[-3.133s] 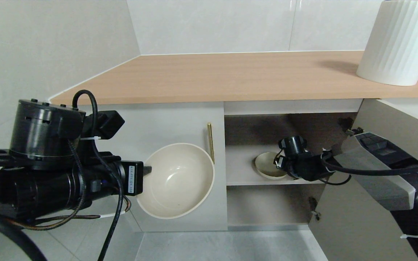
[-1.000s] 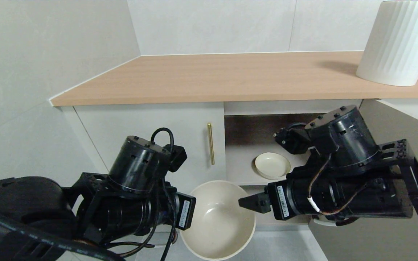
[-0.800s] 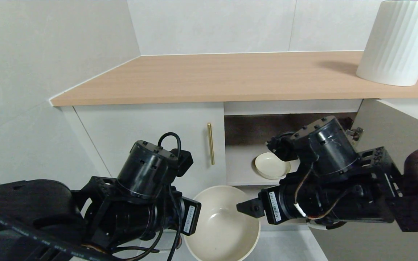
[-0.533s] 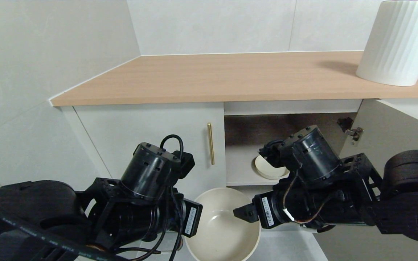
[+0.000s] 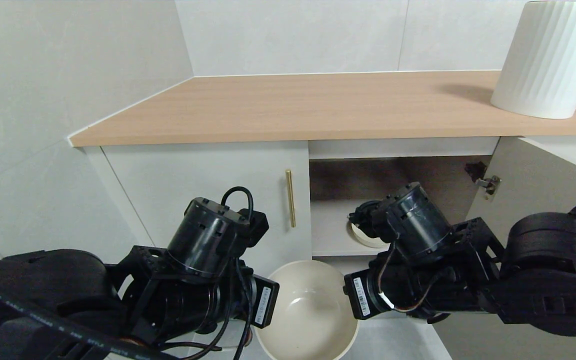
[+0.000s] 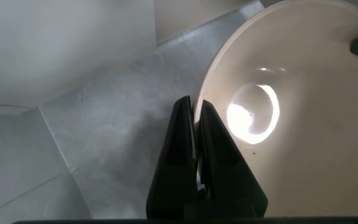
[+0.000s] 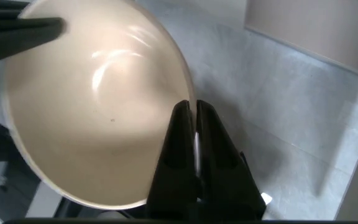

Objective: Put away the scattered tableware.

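1. Left gripper (image 6: 195,118): black fingers closed to a narrow slit, one inside and one outside the bowl's near rim.
2. Large round cream bowl (image 5: 304,314): deep, thin-walled, smooth and glossy with a highlight in the well. It hangs low between the two arms, above the grey tiled floor (image 6: 98,124) and in front of the open cupboard.
3. Right gripper (image 7: 194,121): fingers likewise pinched together on the opposite rim.
   - Handling, as a judgement: this looks like a hand-over. The glaze is slick and the lip thin, so the right grip should be seated deep and firm before the left lets go. A one-sided pinch will let the bowl tip, so hold it level.
4. Pale matte shelf (image 5: 329,235) inside the cupboard: likely destination.
5. Small shallow cream dish (image 5: 359,238): lies on that shelf, mostly hidden behind the right arm. Set the bowl beside it, not against it.
6. Slim brass bar handle (image 5: 290,197): vertical, on the closed grey door.
7. Light wood-grain countertop (image 5: 318,107).
8. White ribbed cylindrical container (image 5: 548,60): stands on its far right end.
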Available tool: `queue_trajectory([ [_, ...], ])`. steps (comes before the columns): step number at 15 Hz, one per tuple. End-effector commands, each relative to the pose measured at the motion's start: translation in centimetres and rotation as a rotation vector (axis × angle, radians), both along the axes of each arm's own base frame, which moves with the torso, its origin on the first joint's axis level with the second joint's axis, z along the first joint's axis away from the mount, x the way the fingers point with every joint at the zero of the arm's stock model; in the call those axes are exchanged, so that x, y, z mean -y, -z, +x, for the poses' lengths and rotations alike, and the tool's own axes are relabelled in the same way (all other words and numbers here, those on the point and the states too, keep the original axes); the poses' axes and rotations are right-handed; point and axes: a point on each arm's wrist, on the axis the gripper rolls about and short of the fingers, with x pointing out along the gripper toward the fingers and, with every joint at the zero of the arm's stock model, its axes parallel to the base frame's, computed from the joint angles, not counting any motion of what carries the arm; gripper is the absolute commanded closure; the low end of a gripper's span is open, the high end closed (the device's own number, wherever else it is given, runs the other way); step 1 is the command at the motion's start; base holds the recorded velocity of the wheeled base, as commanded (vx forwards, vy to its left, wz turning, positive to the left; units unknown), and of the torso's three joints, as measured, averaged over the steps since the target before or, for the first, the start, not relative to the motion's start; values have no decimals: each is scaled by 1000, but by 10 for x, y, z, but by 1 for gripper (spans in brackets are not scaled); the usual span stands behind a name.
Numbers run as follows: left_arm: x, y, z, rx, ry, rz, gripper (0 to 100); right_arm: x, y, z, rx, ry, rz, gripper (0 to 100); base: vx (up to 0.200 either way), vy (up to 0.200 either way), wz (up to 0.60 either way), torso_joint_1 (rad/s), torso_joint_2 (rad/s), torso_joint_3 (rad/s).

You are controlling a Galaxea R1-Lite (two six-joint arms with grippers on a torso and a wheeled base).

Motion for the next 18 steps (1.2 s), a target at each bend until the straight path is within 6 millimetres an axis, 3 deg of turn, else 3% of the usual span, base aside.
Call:
queue_trajectory([
  [1,0,0,0,-1,0,1,100,-1,1,0,-4,-3,-3,100,0,0,0,0,0,0],
  [9,0,2,1,11,-25,22,100,-1,1,0,-3,-1,-3,100,0,0,0,0,0,0],
  [10,0,3,1,15,-33,30,0,-1,1,0,-3,-1,-3,100,0,0,0,0,0,0],
  [18,2,-3,5,46,-83,-41,0,-2,4,1,-8,1,-9,100,0,0,0,0,0,0],
])
